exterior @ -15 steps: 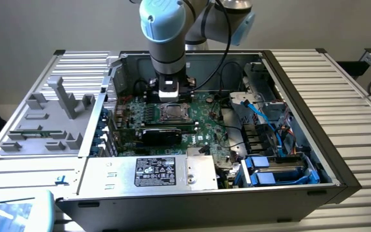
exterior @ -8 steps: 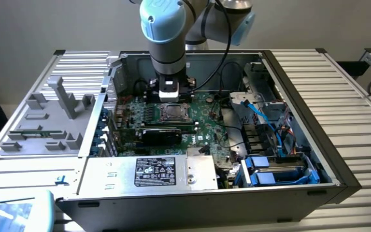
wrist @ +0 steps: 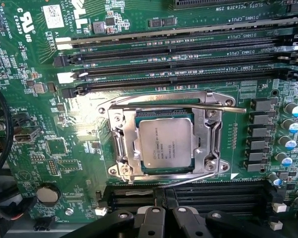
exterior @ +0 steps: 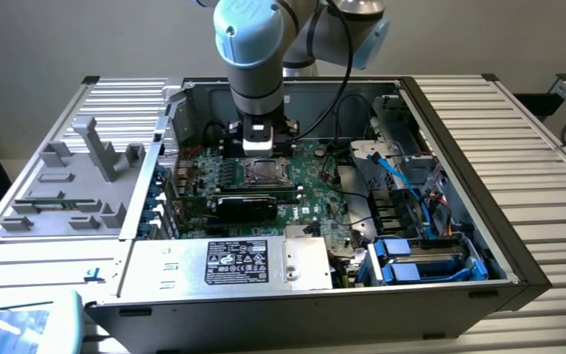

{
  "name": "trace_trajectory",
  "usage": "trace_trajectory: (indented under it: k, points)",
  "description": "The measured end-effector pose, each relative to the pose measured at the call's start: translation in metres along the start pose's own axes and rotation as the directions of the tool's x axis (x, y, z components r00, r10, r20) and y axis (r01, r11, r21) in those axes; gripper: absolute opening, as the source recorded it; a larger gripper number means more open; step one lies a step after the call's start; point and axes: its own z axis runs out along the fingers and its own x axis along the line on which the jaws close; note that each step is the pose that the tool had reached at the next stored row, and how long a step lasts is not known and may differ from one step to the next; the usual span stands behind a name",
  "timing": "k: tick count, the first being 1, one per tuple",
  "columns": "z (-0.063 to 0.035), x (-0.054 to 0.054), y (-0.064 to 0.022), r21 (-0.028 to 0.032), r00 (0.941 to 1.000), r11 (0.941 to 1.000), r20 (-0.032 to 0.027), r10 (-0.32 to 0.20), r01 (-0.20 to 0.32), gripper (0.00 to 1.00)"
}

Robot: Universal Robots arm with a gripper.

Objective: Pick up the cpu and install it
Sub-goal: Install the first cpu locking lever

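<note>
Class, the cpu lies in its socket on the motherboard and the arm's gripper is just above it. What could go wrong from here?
1. The cpu lies within the metal socket frame; whether it sits flat cannot be told, and pressing a skewed chip could damage the socket.
2. The shut gripper hangs close to the black memory slots; a low move might strike them or the thin lever.
</note>
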Motion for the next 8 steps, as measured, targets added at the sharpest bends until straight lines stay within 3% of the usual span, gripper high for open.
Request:
trace_trajectory:
  k: [8]
  points:
    - [0.0021,0.0001,0.0008,-0.0001,1.0,1.0,-0.0004,0.0,0.0,0.12]
